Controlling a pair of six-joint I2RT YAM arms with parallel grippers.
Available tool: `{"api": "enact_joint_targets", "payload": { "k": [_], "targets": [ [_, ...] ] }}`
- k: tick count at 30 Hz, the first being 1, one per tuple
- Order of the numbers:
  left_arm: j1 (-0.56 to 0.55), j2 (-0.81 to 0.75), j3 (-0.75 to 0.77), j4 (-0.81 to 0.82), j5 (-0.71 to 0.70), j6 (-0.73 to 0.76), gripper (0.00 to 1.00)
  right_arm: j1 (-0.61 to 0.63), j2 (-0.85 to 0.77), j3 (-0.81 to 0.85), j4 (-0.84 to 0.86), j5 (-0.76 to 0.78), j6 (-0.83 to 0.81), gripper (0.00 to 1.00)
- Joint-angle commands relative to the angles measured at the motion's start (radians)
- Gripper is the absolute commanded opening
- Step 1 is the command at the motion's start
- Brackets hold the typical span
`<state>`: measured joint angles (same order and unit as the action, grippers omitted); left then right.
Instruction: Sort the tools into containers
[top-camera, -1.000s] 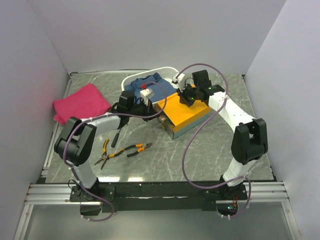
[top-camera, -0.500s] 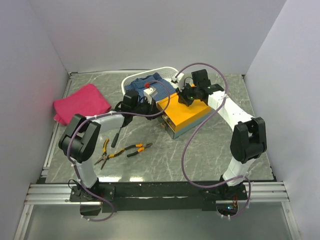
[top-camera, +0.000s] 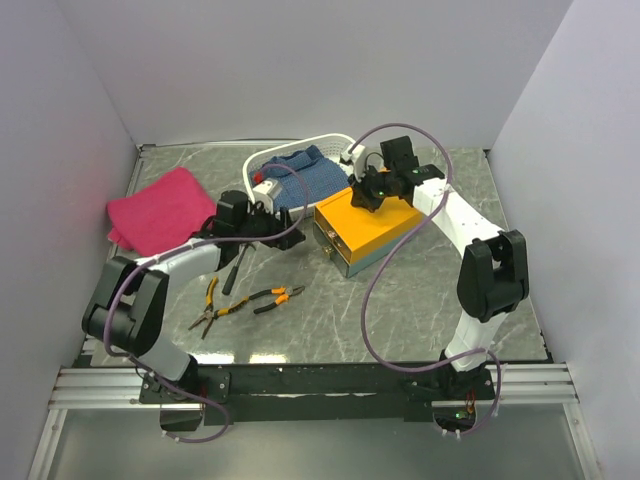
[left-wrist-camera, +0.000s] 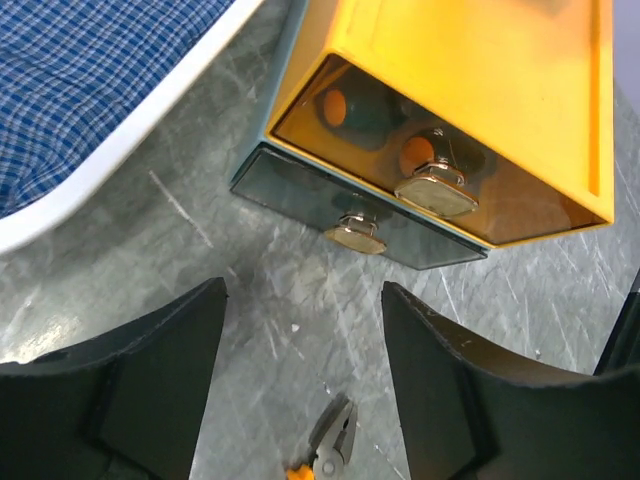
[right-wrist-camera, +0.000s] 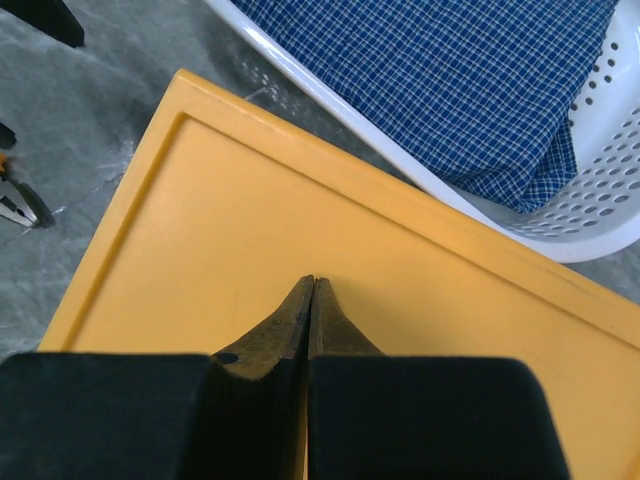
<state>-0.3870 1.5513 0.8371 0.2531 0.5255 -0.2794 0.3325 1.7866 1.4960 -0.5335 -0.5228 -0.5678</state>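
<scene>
Left claw (left-wrist-camera: 301, 300) newly open, off drawer (left-wrist-camera: 290, 196)

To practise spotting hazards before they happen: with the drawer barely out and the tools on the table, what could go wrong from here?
1. The drawer at the base of the orange box is only a crack open; the pliers may jam against it.
2. Only the shut right gripper pins the lid; a pull on the knob by the open left gripper could drag the box.
</scene>
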Motion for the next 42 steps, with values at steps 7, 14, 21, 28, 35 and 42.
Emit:
{"api": "enact_joint_targets", "payload": {
  "k": [7, 14, 21, 28, 35, 42],
  "targets": [
    [-0.073, 0.076, -0.084, 0.299, 0.002, 0.218, 0.72, 0.023, 0.096, -0.034, -0.264, 0.040, 0.023, 0.00],
    [-0.111, 0.142, -0.052, 0.307, 0.065, 0.377, 0.72, 0.023, 0.077, -0.062, -0.258, 0.053, 0.026, 0.00],
    [-0.148, 0.190, -0.020, 0.327, 0.091, 0.379, 0.72, 0.026, 0.071, -0.080, -0.255, 0.055, 0.025, 0.00],
    [-0.194, 0.245, 0.002, 0.416, 0.027, 0.339, 0.73, 0.023, 0.076, -0.080, -0.258, 0.056, 0.023, 0.00],
    [-0.207, 0.288, 0.030, 0.407, -0.007, 0.338, 0.73, 0.023, 0.071, -0.086, -0.258, 0.050, 0.025, 0.00],
    [-0.210, 0.311, 0.033, 0.391, -0.029, 0.355, 0.71, 0.023, 0.074, -0.088, -0.249, 0.041, 0.036, 0.00]
  ]
}}
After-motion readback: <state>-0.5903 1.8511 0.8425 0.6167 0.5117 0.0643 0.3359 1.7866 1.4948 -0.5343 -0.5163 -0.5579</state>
